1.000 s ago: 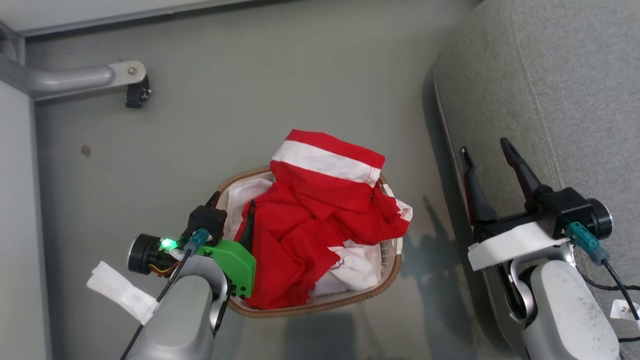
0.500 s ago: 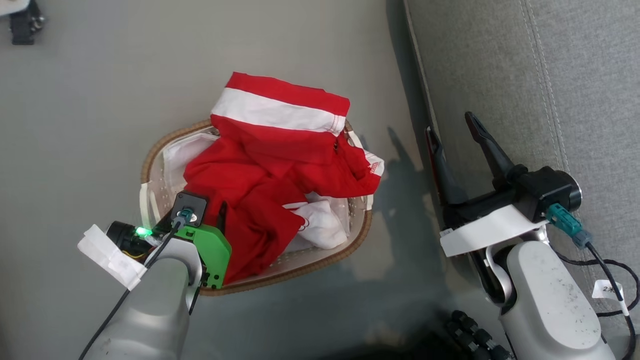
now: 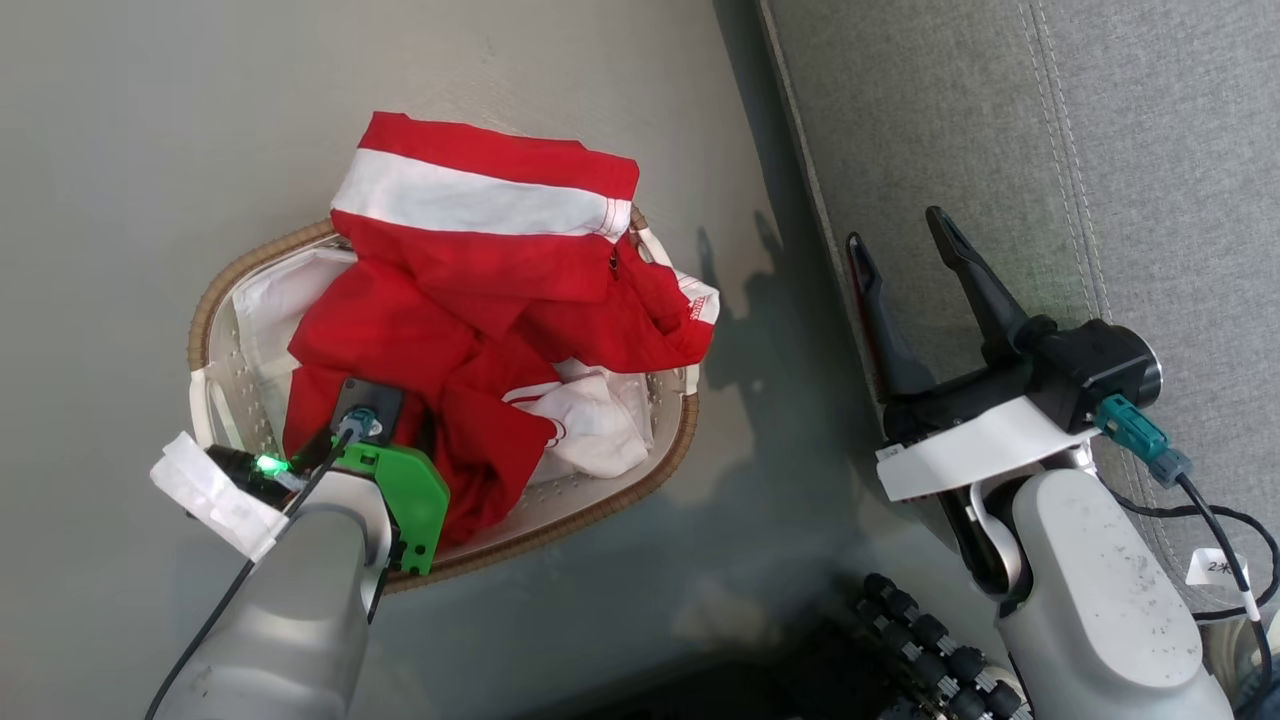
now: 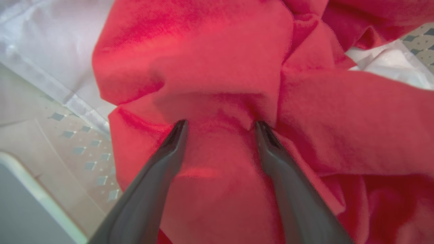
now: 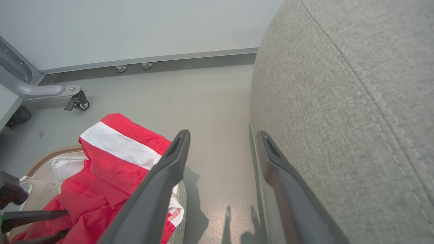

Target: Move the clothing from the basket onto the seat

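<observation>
The red clothing with its white band lies heaped in the oval basket on the floor, spilling over the far rim. My left gripper points down into the pile. It is open, and both fingertips press into the red clothing with a fold of cloth between them. In the head view its fingers are hidden under the green wrist bracket. My right gripper stands open and holds nothing, at the front edge of the grey seat. The right wrist view has the right gripper between the clothing and the seat.
White liner shows at the basket's right side, and the perforated wall lies left of my left fingers. A strip of bare floor separates basket and seat. A metal leg with a caster stands by the far wall.
The head camera has shifted, moving the whole picture. My left gripper has gone from the basket's near-left rim onto the red pile, its fingers now sunk into the cloth. The right gripper stays open.
</observation>
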Motion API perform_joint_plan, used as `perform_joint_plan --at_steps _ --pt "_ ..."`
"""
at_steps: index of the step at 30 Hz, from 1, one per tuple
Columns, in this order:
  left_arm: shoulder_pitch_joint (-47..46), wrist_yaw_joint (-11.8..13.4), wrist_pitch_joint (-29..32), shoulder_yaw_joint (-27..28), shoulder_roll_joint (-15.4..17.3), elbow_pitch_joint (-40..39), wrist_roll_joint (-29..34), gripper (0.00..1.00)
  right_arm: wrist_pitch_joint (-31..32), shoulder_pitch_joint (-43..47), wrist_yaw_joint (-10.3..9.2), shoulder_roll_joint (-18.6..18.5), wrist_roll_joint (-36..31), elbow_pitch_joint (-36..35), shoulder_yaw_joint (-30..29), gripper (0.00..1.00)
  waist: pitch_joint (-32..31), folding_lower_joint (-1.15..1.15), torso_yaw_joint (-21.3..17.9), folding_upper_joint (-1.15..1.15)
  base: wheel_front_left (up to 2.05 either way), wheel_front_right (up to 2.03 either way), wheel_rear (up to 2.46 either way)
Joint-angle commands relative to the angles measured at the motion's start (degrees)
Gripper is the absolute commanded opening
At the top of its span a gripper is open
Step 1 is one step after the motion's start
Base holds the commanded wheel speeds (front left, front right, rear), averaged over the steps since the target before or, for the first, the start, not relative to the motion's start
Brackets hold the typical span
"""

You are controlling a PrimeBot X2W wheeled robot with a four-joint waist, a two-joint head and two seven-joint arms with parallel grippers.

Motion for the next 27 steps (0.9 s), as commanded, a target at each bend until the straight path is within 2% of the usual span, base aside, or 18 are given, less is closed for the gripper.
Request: perform_joint_plan --at_steps 1,7,11,13,14,15,16,17,27 --pt "-1.27 -0.43 -0.02 0.26 0.01 0.19 -0.56 1.00 -0.28 -0.72 0.00 -0.14 0.25 -0.30 -0.21 1.00 0.23 0.00 -0.13 0.00 0.00 0.00 0.00" --pt "-1.43 -1.13 1.81 -0.91 -0.46 0.62 -0.88 1.00 -0.28 -0.97 0.00 -0.15 0.51 -0.51 0.39 1.00 0.80 0.00 -0.14 0.00 0.00 0.00 0.00" --pt "-1.04 0.28 6.20 -1.56 0.13 1.04 -0.65 1.00 -0.28 -1.38 0.00 -0.15 0.89 -0.68 0.83 1.00 1.43 0.00 -0.31 0.00 0.00 0.00 0.00" --pt "-1.02 0.14 7.47 -1.74 0.24 1.08 -0.82 1.00 -0.28 -1.49 0.00 -0.15 0.95 -0.65 0.89 1.00 1.53 0.00 -0.39 0.00 0.00 0.00 0.00" --pt "-1.04 0.10 7.78 -1.67 0.24 1.10 -1.12 0.87 -0.28 -1.54 0.00 -0.16 0.95 -0.61 0.85 1.00 1.53 0.00 -0.43 0.00 0.00 0.00 0.00" --pt "-1.09 0.05 8.15 -1.66 0.22 1.10 -1.34 0.49 -0.28 -1.57 0.00 -0.15 0.95 -0.55 0.79 1.00 1.51 0.00 -0.47 0.00 0.00 0.00 0.00" --pt "-1.11 -0.10 8.22 -1.86 0.21 1.10 -1.35 0.38 -0.28 -1.57 0.00 -0.15 0.91 -0.47 0.73 1.00 1.47 0.00 -0.50 0.00 0.00 0.00 0.00" --pt "-1.18 -0.23 8.36 -2.09 0.22 1.08 -1.25 0.00 -0.28 -1.57 0.00 -0.15 0.88 -0.37 0.63 1.00 1.40 0.00 -0.53 0.00 0.00 0.00 0.00" --pt "-1.93 -0.25 4.84 -2.85 -0.30 0.90 -2.14 0.00 -0.28 -1.20 0.00 -0.16 0.49 0.24 -0.19 1.00 -0.70 0.00 0.02 0.00 0.00 0.00 0.00"
